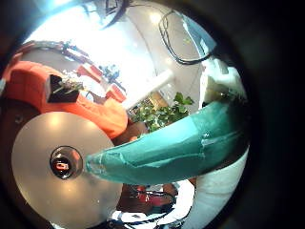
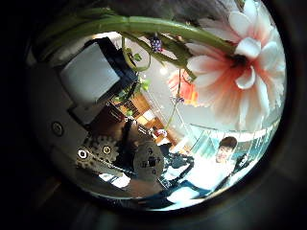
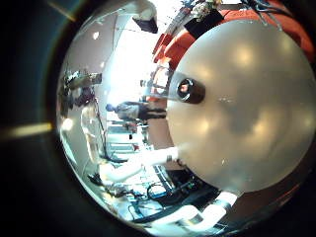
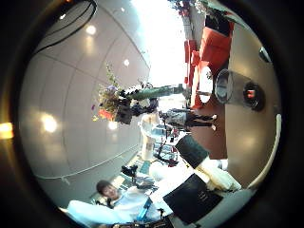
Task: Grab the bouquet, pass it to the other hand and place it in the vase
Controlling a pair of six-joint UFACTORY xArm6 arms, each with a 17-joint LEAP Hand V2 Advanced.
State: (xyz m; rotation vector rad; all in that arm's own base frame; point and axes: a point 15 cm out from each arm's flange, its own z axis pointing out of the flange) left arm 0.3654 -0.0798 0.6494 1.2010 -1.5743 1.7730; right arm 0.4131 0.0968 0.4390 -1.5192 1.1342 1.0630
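My left hand (image 4: 152,93) is shut on the bouquet (image 4: 114,100) and holds it up in the air, away from my right hand. In the left thumb side palm view a large flower (image 2: 235,62) and its stems (image 2: 115,27) lie close across the palm, beside the hand's geared fingers (image 2: 125,158). The left little finger side palm view shows the bouquet's wrapped stem (image 1: 162,153) and leaves (image 1: 162,113) over the round table (image 1: 38,143), where the small dark vase (image 1: 63,164) stands. The vase (image 3: 188,91) stands upright on the table (image 3: 247,118) near my right hand, whose fingers (image 4: 201,190) are relaxed and hold nothing.
Sofas (image 1: 57,81) stand behind the round table. The round rim of the vase (image 4: 250,93) shows in the right thumb side palm view.
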